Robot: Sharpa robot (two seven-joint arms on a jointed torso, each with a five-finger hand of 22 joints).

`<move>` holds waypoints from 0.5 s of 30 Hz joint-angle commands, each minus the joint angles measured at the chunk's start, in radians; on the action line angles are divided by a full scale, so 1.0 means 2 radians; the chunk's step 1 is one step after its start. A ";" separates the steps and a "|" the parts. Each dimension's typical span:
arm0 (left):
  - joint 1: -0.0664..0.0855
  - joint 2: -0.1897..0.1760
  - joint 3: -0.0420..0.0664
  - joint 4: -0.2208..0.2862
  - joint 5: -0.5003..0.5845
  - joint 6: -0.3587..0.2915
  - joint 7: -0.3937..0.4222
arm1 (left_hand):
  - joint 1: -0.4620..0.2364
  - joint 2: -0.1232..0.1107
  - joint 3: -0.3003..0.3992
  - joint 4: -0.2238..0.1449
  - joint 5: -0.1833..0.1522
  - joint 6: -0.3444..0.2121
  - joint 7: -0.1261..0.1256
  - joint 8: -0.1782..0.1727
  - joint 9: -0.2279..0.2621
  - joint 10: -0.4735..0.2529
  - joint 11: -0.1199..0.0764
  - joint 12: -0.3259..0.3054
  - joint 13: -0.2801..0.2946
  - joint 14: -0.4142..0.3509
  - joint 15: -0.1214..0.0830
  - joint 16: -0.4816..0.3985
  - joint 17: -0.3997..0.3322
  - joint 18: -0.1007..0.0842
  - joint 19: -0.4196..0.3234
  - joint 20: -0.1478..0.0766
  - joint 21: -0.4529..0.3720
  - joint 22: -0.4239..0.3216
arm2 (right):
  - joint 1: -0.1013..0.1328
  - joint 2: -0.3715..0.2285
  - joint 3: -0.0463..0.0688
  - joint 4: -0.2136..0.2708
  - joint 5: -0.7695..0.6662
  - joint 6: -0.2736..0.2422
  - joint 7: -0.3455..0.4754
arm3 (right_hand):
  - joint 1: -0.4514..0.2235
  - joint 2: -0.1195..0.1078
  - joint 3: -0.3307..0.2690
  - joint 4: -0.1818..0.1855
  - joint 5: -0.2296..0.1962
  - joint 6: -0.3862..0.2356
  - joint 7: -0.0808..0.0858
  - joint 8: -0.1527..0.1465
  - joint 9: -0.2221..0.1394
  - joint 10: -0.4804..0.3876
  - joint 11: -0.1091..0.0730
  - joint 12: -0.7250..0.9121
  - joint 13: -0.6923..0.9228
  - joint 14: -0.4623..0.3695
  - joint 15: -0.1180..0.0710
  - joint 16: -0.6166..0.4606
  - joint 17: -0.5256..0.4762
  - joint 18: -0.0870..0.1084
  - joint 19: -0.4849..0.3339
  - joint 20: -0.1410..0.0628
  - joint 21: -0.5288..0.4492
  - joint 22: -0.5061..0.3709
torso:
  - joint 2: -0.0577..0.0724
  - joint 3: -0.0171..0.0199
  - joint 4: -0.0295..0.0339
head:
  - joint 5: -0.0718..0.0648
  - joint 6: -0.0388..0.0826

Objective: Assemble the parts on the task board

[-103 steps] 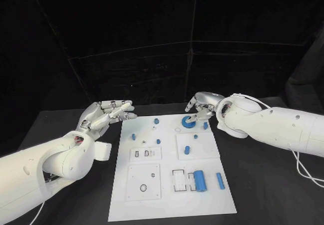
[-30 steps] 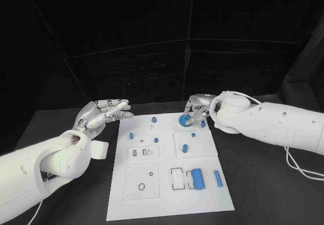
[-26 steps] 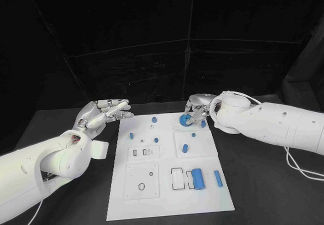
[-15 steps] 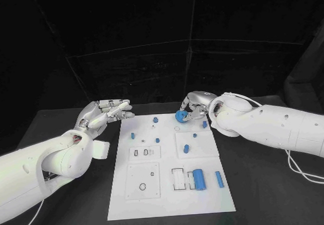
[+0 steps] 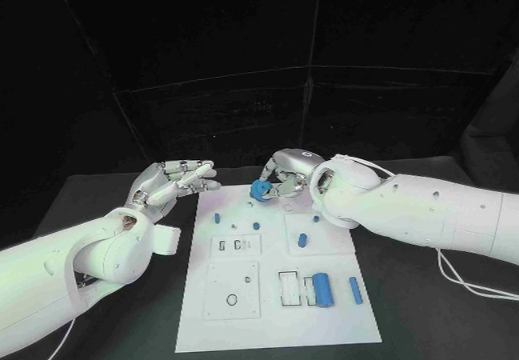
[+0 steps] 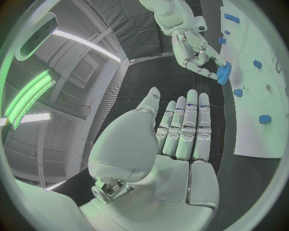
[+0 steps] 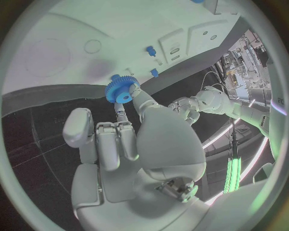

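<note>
My right hand [image 5: 285, 172] holds a blue toothed gear [image 5: 262, 191] above the far end of the white task board [image 5: 277, 307]; the gear [image 7: 121, 91] sits at its fingertips [image 7: 123, 114]. The left wrist view catches the same gear [image 6: 224, 73] in the right hand [image 6: 195, 50]. My left hand [image 5: 175, 180] hovers off the board's far left corner, fingers straight and together [image 6: 187, 126], holding nothing. Small blue pegs [image 5: 256, 225] stand near the board's far end. A large blue cylinder [image 5: 323, 289] and a thin blue bar [image 5: 355, 289] lie near its right edge.
Raised square plates [image 5: 233, 290] with slots and holes sit on the board. The black table [image 5: 450, 308] lies bare to either side of the board. A white cable [image 5: 484, 290] trails from the right arm at the table's right.
The right hand has lifted the blue gear off the board's far right and carried it left, toward the board's far middle. The left hand has stayed put.
</note>
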 commanded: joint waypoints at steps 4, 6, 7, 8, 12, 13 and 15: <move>0.001 0.001 0.001 0.000 -0.002 0.001 0.007 | 0.001 0.005 -0.001 -0.003 -0.002 0.002 0.002 -0.003 0.000 0.003 0.000 -0.004 0.000 0.002 0.002 -0.002 0.001 0.008 0.002 0.002 -0.002 -0.001 | -0.006 0.030 -0.001 -0.019 -0.037 0.014 -0.003 | -0.005 0.000 0.002 0.003 -0.001 0.012 -0.011 -0.005 -0.002 0.027 0.000 -0.004 0.082 0.036 -0.001 0.000 0.055 -0.003 0.000 0.000 0.000 -0.003 | 0.001 0.0006 0.0005 | 0.005 -0.001; 0.001 0.001 0.001 0.000 -0.002 0.000 0.008 | 0.002 0.005 -0.001 -0.004 -0.002 0.003 0.002 -0.003 0.000 0.003 0.000 -0.004 0.000 0.002 0.002 -0.002 0.001 0.008 0.003 0.002 -0.002 -0.001 | -0.008 0.037 -0.001 -0.023 -0.040 0.019 -0.005 | -0.005 0.000 0.003 0.003 -0.001 0.012 -0.011 -0.005 -0.002 0.026 0.000 -0.004 0.081 0.036 -0.001 0.000 0.055 -0.003 0.000 0.000 0.001 -0.003 | 0.001 0.0009 -0.0002 | 0.006 -0.001; 0.001 0.002 0.001 0.000 -0.002 0.000 0.008 | 0.002 0.005 -0.001 -0.004 -0.002 0.003 0.002 -0.003 0.000 0.003 0.000 -0.004 0.000 0.002 0.002 -0.002 0.001 0.008 0.003 0.002 -0.002 -0.001 | -0.010 0.041 -0.001 -0.026 -0.043 0.023 -0.006 | -0.005 0.000 0.003 0.003 -0.001 0.012 -0.011 -0.005 -0.002 0.026 0.000 -0.004 0.081 0.036 -0.001 0.000 0.055 -0.003 0.000 0.000 0.001 -0.003 | 0.001 0.0008 -0.0007 | 0.007 -0.002; 0.001 0.002 0.001 -0.001 -0.002 0.000 0.008 | 0.002 0.005 -0.001 -0.004 -0.002 0.003 0.002 -0.003 0.000 0.003 0.000 -0.004 0.000 0.002 0.002 -0.002 0.001 0.008 0.003 0.002 -0.002 -0.001 | -0.011 0.044 -0.002 -0.027 -0.045 0.026 -0.007 | -0.005 0.000 0.003 0.003 -0.001 0.012 -0.011 -0.005 -0.002 0.026 0.000 -0.004 0.081 0.036 -0.001 0.000 0.055 -0.003 0.000 0.000 0.001 -0.003 | 0.001 0.0006 -0.0005 | 0.007 -0.002; 0.001 0.002 0.001 -0.001 -0.002 0.000 0.008 | 0.002 0.005 -0.001 -0.004 -0.002 0.003 0.002 -0.003 0.000 0.003 0.000 -0.004 0.000 0.002 0.002 -0.002 0.001 0.008 0.003 0.002 -0.002 -0.001 | -0.015 0.054 -0.002 -0.034 -0.053 0.039 -0.012 | -0.005 -0.001 0.004 0.003 -0.001 0.011 -0.010 -0.007 -0.002 0.026 0.001 -0.005 0.081 0.036 0.000 0.000 0.054 -0.003 -0.001 0.001 0.000 -0.004 | 0.001 0.0004 -0.0010 | 0.007 -0.002; 0.001 0.002 0.001 -0.001 -0.002 0.000 0.008 | 0.002 0.005 -0.001 -0.004 -0.002 0.003 0.002 -0.003 0.000 0.003 0.000 -0.004 0.000 0.002 0.002 -0.002 0.001 0.008 0.003 0.002 -0.002 -0.001 | -0.016 0.056 -0.002 -0.036 -0.055 0.042 -0.014 | -0.005 -0.001 0.004 0.003 -0.001 0.010 -0.010 -0.008 -0.002 0.026 0.001 -0.006 0.080 0.036 0.000 0.000 0.054 -0.003 -0.001 0.001 0.000 -0.004 | 0.001 0.0006 -0.0008 | 0.007 -0.003; 0.001 0.002 0.001 -0.001 -0.002 0.000 0.008 | 0.002 0.005 -0.001 -0.004 -0.002 0.003 0.002 -0.003 0.000 0.003 0.000 -0.004 0.000 0.002 0.002 -0.002 0.001 0.008 0.003 0.002 -0.002 -0.001 | -0.017 0.059 -0.002 -0.038 -0.059 0.045 -0.018 | -0.006 -0.002 0.004 0.003 -0.001 0.009 -0.009 -0.009 -0.002 0.025 0.001 -0.007 0.080 0.036 0.000 0.000 0.054 -0.003 -0.001 0.001 0.000 -0.004 | 0.001 0.0007 -0.0006 | 0.007 -0.003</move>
